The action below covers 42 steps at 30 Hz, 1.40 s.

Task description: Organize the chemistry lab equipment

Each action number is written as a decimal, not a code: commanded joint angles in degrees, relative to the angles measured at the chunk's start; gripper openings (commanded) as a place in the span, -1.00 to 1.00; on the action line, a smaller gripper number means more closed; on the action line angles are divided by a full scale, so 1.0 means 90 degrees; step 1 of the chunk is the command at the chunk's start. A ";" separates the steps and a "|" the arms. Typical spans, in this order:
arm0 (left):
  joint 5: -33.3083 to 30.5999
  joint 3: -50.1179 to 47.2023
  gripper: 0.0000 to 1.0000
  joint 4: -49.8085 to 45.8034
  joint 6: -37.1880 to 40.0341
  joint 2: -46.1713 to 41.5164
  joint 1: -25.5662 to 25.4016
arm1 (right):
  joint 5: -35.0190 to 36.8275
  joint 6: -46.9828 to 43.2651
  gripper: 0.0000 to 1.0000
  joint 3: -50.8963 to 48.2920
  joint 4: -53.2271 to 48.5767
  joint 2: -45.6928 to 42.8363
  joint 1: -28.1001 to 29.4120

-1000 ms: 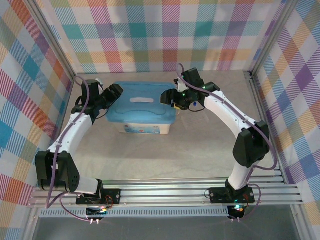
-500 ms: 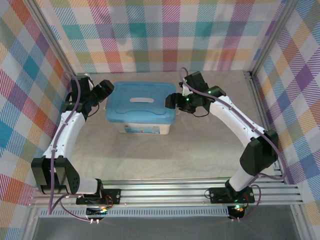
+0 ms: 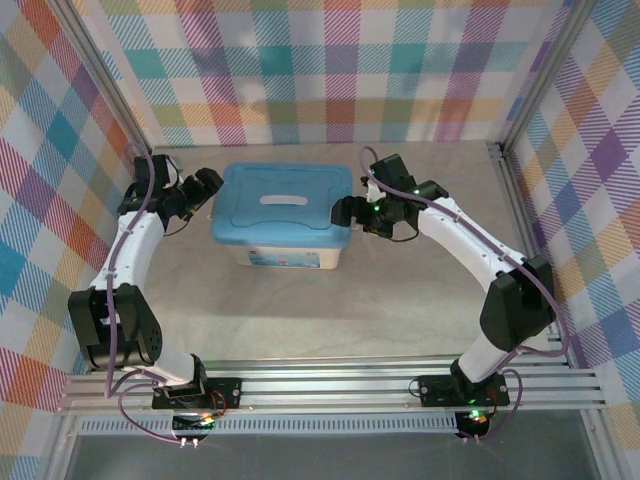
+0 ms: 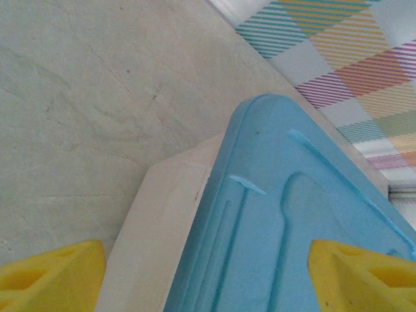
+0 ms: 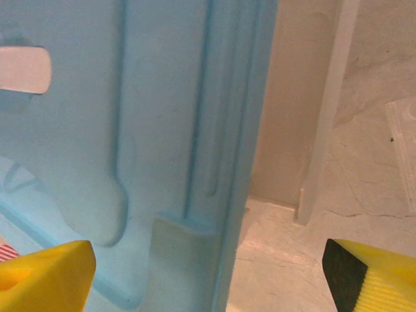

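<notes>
Top view. A large translucent plastic box is sitting near the middle of the desk, and a flat blue lid is covering its opening. Where the chemistry lab equipment is lying cannot be told.

The left end effector is hovering at the lid's left edge, and the right end effector is hovering at its right edge, so the two arms are flanking the box. Checked fabric walls are enclosing the desk, and an aluminium rail is carrying the arm bases at the near edge.

Left wrist view. The left end effector's yellow fingertips are standing wide apart, so the jaws are open and are gripping nothing. One fingertip is showing over the bare desk just beside the box's pale rim. The other is showing over the blue lid, so the gap is spanning the lid's edge near a corner.

Right wrist view. The right end effector's yellow fingertips are likewise spread wide, open and empty. One is lying over the lid, whose pale handle slot is showing at the left. The other is lying over the desk beyond the lid's edge.
</notes>
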 commanded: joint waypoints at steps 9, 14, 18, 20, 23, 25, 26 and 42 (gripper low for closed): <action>0.0512 -0.0251 0.65 0.0097 0.0144 0.0184 0.0123 | -0.0904 0.0475 0.94 -0.0284 0.0931 0.0169 -0.0364; 0.0471 -0.0322 0.66 0.0066 0.0185 0.0245 0.0178 | -0.0965 0.0595 0.94 -0.0138 0.1027 0.0376 -0.0378; 0.0496 -0.0387 0.67 0.0015 0.0232 0.0281 0.0174 | -0.0955 0.0606 0.94 -0.0019 0.1027 0.0554 -0.0383; 0.0546 -0.0461 0.67 0.0080 0.0206 0.0289 0.0179 | -0.0972 0.0627 0.94 0.0010 0.1093 0.0630 -0.0385; 0.0622 -0.0567 0.68 0.0160 0.0170 0.0315 0.0175 | -0.1052 0.0707 0.94 0.0011 0.1279 0.0734 -0.0377; 0.0673 -0.0613 0.68 0.0206 0.0161 0.0320 0.0178 | -0.1117 0.0779 0.93 0.0015 0.1410 0.0766 -0.0376; 0.0729 -0.0654 0.68 0.0294 0.0120 0.0320 0.0175 | -0.1166 0.0806 0.93 0.0013 0.1481 0.0777 -0.0378; 0.0996 -0.0737 0.24 0.0736 -0.0132 0.0210 0.0168 | -0.1146 0.0681 0.45 0.0061 0.1638 0.0649 -0.0349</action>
